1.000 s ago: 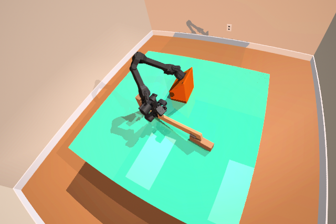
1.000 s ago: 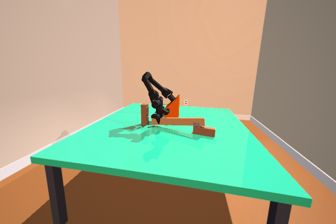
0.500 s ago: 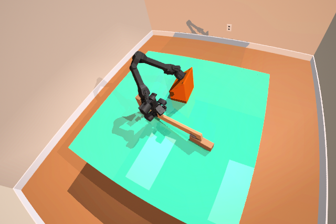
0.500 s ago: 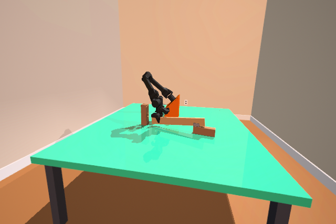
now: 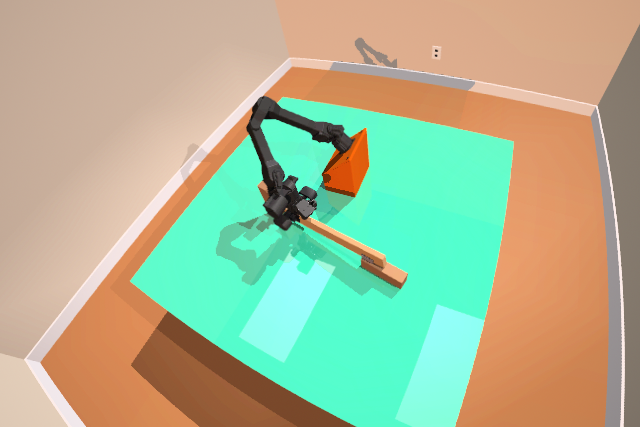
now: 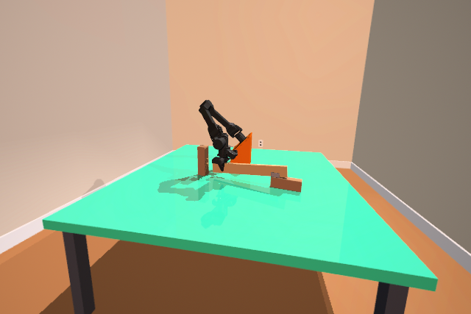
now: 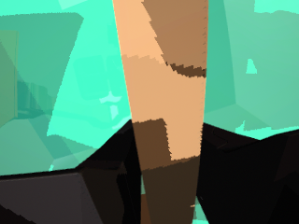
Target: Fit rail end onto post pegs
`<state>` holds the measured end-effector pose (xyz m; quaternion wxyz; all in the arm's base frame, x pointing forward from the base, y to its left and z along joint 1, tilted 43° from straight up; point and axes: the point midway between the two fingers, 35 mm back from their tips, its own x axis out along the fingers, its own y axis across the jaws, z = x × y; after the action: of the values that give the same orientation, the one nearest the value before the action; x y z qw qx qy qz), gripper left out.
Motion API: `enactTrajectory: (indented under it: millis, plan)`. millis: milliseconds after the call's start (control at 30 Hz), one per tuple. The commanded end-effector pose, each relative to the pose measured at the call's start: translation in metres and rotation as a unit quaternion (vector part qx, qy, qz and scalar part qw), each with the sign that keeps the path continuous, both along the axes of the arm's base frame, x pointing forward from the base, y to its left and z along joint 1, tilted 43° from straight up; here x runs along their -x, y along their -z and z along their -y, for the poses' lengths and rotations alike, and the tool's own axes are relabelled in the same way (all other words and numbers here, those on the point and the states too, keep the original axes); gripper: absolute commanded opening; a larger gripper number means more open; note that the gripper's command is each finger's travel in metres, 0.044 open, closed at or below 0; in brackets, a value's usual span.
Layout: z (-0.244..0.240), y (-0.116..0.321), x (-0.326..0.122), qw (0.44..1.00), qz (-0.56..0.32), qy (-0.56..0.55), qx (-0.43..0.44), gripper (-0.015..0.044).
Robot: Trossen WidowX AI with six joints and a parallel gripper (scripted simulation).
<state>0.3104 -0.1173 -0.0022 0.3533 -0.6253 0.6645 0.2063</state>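
Observation:
The rail (image 5: 343, 239) (image 6: 251, 169) (image 7: 163, 98) is a long light wooden bar. My gripper (image 5: 298, 217) (image 6: 220, 167) (image 7: 152, 122) is shut on the rail close to its near end, with a finger on each side in the wrist view. The near end is raised off the table and the rail looks about level. Its far end rests at the grey bracket (image 5: 367, 259) (image 6: 274, 174) on the footboard block (image 5: 397, 277) (image 6: 285, 184). The upright post (image 5: 263, 189) (image 6: 202, 160) stands left of the near end, with a visible gap in the exterior view. The pegs and holes cannot be made out.
The orange wedge-shaped arm base (image 5: 346, 174) (image 6: 243, 152) stands behind the rail. The arm arches over from it, and its wrist partly hides the post and the rail's near end in the top view. All stand on the green table (image 5: 206, 303) (image 6: 228, 242).

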Motion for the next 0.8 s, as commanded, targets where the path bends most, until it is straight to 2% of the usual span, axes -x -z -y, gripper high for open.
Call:
enactTrajectory:
  millis: [0, 767]
  plan:
    - [-0.0047, -0.0030, -0.0029, 1.000, 0.004, -0.003, -0.002, 0.0000]
    - [-0.0126, -0.0114, -0.0027, 1.000, 0.004, -0.003, -0.003, 0.0000]
